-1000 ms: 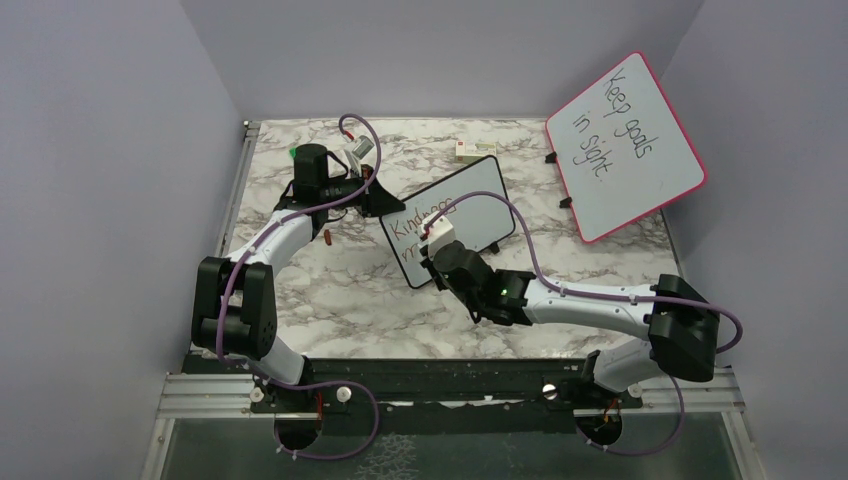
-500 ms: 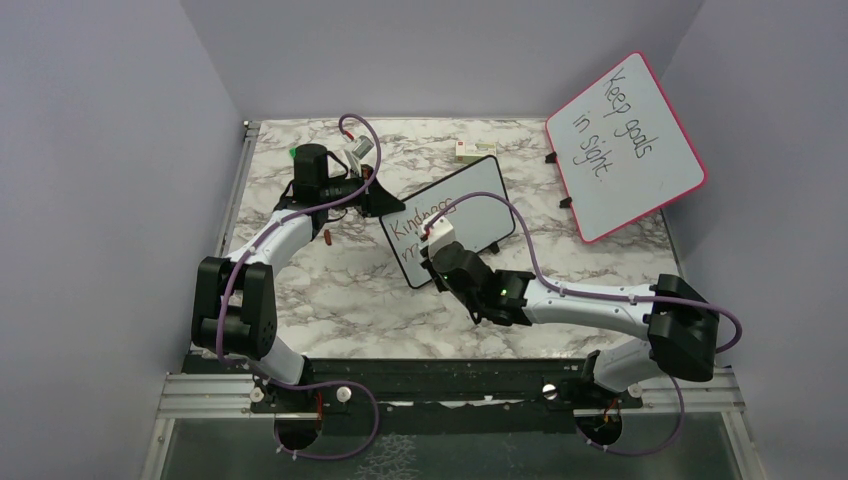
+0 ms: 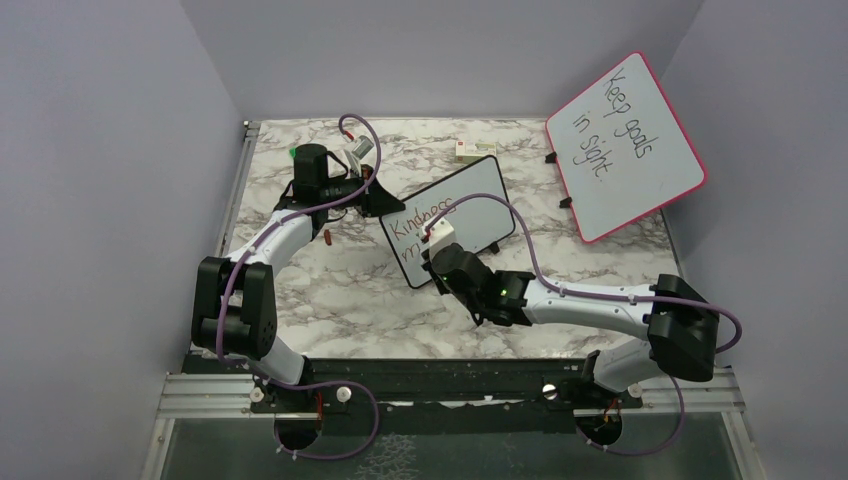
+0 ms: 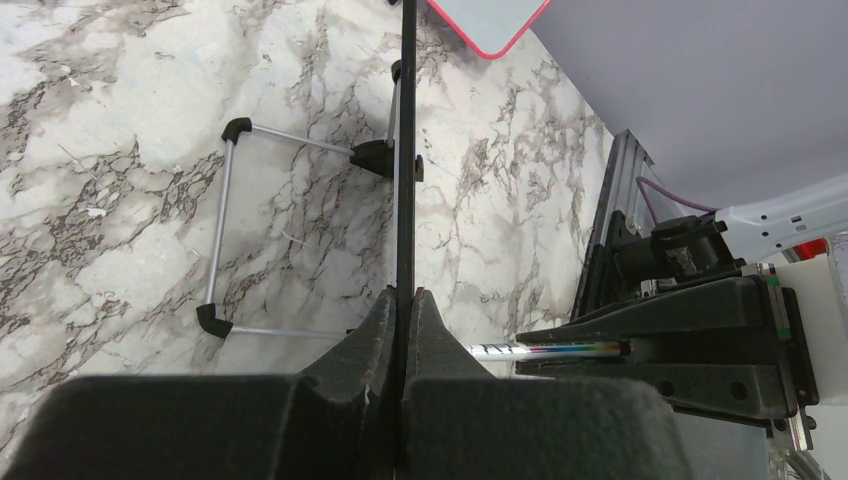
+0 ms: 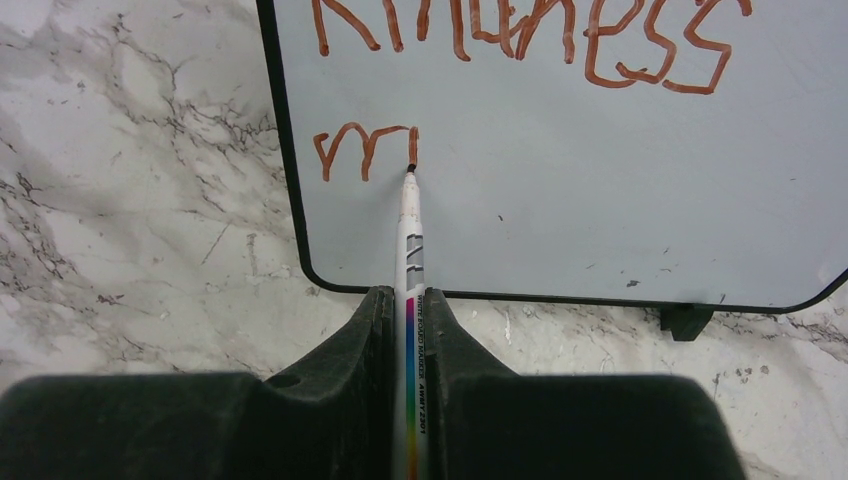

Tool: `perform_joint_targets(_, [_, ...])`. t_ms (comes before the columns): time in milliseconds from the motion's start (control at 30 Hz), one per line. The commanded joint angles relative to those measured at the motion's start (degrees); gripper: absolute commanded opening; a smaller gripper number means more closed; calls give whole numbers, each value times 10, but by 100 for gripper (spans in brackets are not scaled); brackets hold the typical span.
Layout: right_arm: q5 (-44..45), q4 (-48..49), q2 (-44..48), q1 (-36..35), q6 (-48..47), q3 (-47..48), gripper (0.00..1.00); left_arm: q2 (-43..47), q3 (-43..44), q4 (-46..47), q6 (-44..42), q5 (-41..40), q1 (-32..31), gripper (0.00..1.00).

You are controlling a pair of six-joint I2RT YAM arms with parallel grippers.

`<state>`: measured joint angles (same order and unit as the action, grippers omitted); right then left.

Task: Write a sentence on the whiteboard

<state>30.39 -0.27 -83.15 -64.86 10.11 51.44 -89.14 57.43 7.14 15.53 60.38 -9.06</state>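
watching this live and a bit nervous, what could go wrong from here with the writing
1. The left gripper pinches only the thin edge of the whiteboard; marker pressure may twist or slip it.
2. The marker sticks well out of the right gripper, so it could tilt and wobble the strokes.
3. The second line sits low; later lines may run out of room.

Red-brown sentence [image 5: 530, 30] on a pale whiteboard [image 5: 560, 200] edged in thin black. White marker [image 5: 411, 240] with a rainbow stripe, between black fingers [image 5: 350, 350]. Grey-veined white marble worktop [image 5: 130, 200].
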Motion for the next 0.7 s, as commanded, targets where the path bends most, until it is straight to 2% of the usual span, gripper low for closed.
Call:
perform_joint_targets(0, [-12, -18, -6, 3, 10, -10, 1, 3, 0, -40, -10, -17, -1, 0])
perform_joint_targets(667, [-16, -20, 5, 3, 7, -9, 1, 2, -1, -40, -10, -17, -1, 0])
